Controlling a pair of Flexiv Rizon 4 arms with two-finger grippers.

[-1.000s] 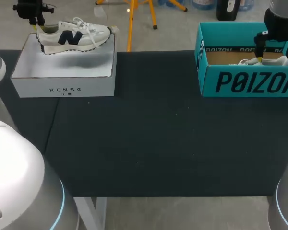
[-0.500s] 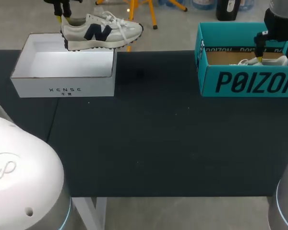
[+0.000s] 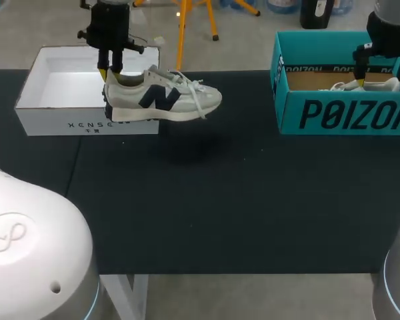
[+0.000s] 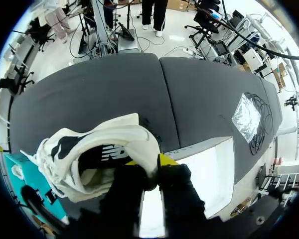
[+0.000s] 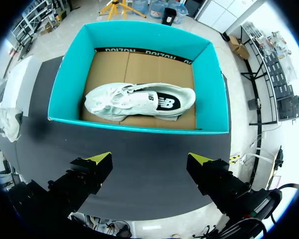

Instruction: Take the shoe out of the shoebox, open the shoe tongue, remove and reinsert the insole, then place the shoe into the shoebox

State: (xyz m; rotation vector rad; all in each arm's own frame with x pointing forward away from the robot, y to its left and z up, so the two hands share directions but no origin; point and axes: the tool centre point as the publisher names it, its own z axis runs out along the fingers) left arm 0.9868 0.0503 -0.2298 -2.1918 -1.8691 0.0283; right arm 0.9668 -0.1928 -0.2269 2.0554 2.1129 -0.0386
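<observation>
Mat (image 3: 207, 200): dark, covers the table; a faint shadow lies on it below the shoe.

Left gripper (image 3: 111, 72): clamped on the heel of the shoe (image 3: 163, 100), fingers pointing down. The left wrist view shows one yellow tip pressed against the heel rim, the other finger on the opposite side of the rim.

Shoe: white with a dark side mark, held level above the mat, clear of the surface. Toe points toward the table's right side, laces loose. From the head view the shoe overlaps the front right corner of the white box (image 3: 87, 123).

White box: open, at the far left of the mat, just behind the shoe.

Teal box (image 3: 347, 113): open, at the far right. A second shoe (image 5: 139, 102) stands upright on the cardboard floor.

Right gripper (image 5: 149, 160): fingers spread wide, holding nothing, above the near wall of the teal box.
</observation>
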